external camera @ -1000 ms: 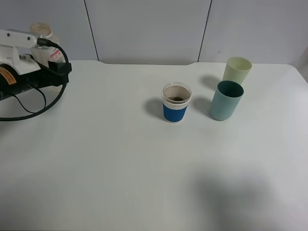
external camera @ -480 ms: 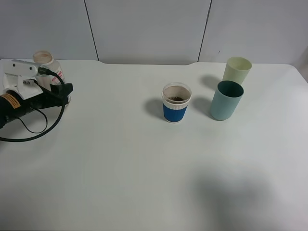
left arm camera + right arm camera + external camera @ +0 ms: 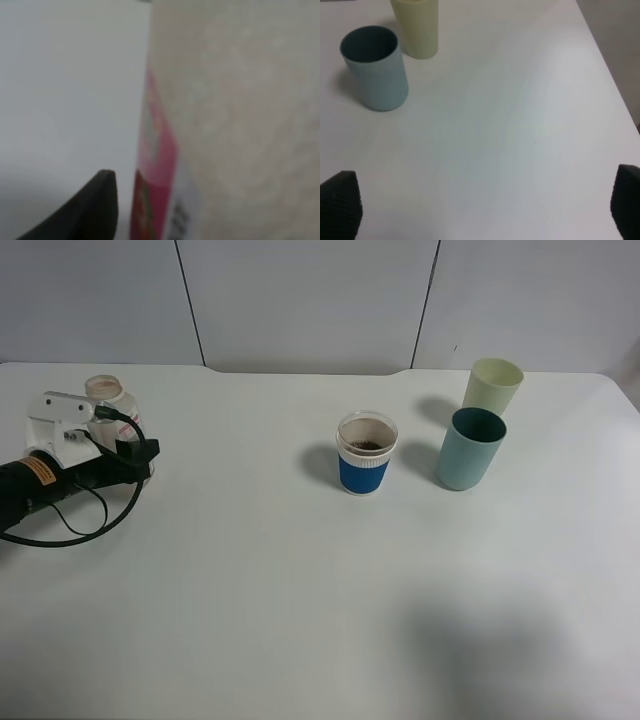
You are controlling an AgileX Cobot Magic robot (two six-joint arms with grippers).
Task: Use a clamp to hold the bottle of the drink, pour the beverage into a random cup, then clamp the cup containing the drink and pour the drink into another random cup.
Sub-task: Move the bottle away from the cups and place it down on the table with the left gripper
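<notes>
Table white. Cup: blue band, white ribbed band above. Right of it, teal cup, yellow-green cup. Bottle label red-white.

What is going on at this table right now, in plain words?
The left claw is at the upright bottle at the far left of the table; whether it grips it is unclear. The blue-banded cup in the middle holds a little brown beverage. The teal cup and the pale yellow-green cup stand together at the right, and the right claw hangs open near them, holding nothing.
</notes>
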